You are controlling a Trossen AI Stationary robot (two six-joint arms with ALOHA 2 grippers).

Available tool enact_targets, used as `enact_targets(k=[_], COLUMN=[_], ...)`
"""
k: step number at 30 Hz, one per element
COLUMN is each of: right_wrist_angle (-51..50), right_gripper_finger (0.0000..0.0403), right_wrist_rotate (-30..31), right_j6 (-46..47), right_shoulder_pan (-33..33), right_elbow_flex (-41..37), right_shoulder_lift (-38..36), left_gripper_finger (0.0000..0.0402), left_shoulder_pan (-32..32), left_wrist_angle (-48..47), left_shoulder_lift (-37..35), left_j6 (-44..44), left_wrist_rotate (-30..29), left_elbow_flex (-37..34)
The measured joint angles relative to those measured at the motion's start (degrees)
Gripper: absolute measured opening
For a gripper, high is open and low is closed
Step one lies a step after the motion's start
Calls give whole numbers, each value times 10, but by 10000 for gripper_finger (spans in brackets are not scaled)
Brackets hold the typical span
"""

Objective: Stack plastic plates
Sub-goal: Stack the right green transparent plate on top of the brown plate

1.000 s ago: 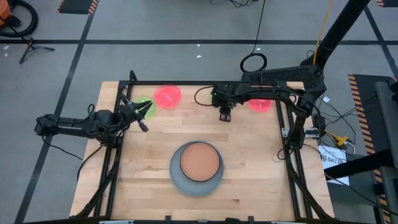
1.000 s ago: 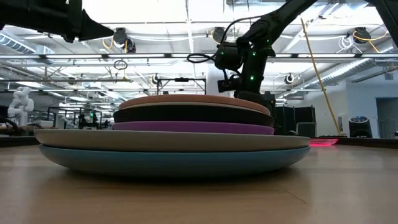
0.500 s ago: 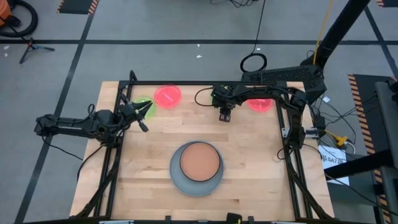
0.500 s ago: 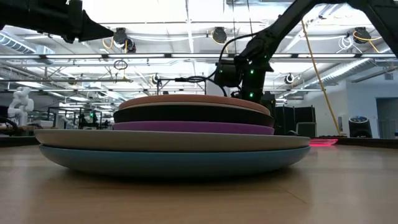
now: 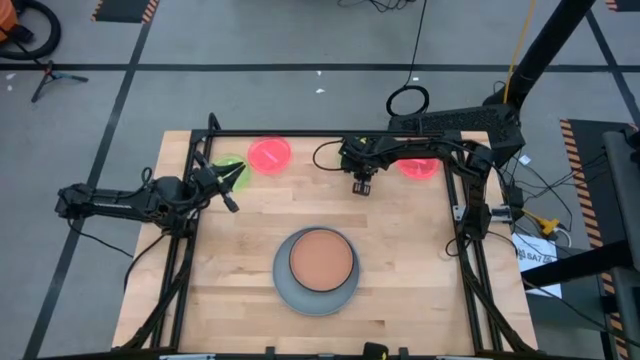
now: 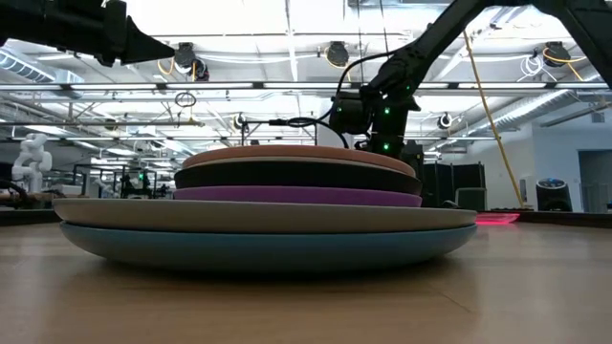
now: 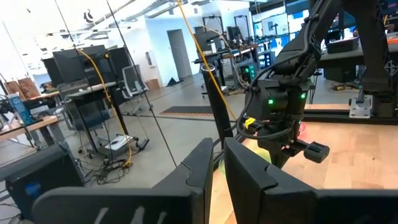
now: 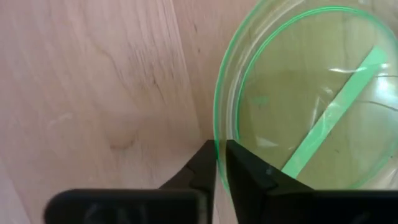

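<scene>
With right gripper (image 5: 362, 186) clenched on the rim of a small neon-green translucent round plastic plate (image 8: 298, 99), looks ready to carry toward 7 o'clock. There sits the stack of round plastic plates (image 5: 318, 268), at 6 o'clock on the wooden table (image 5: 420, 260) and nearer this claw than the left gripper (image 5: 226, 186); shows five layers: blue, grey, purple, black, tan-orange. Farther out, finds a second neon-green plate (image 5: 232, 170) below the left gripper at 10 o'clock, a translucent red-pink round plate (image 5: 268, 155) at 11 and another red-pink plate (image 5: 418, 167) at 1.
</scene>
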Motion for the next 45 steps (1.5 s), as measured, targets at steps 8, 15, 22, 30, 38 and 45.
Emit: enact_targets(k=[8, 15, 22, 30, 38, 45], right_wrist_angle=[0, -22, -74, -120, -104, -26], right_gripper_finger=[5, 2, 2, 1, 1, 0], right_wrist_rotate=[1, -1, -1, -1, 0, 27], right_j6=[2, 25, 62, 124, 202, 252], right_shoulder_pan=[4, 25, 72, 178, 327, 436], right_elbow_flex=[0, 12, 49, 108, 154, 154], right_shoulder_lift=[0, -6, -37, -66, -72, -71], left_gripper_finger=[49, 49, 49, 49, 49, 49], left_shoulder_pan=[0, 0, 0, 0, 0, 0], left_wrist_angle=[0, 0, 0, -1, -1, -1], left_shoulder_lift=[0, 0, 0, 0, 0, 0], left_j6=[0, 0, 0, 0, -1, -5], left_wrist_rotate=[0, 0, 0, 0, 0, 0], left_elbow_flex=[0, 0, 0, 0, 0, 0])
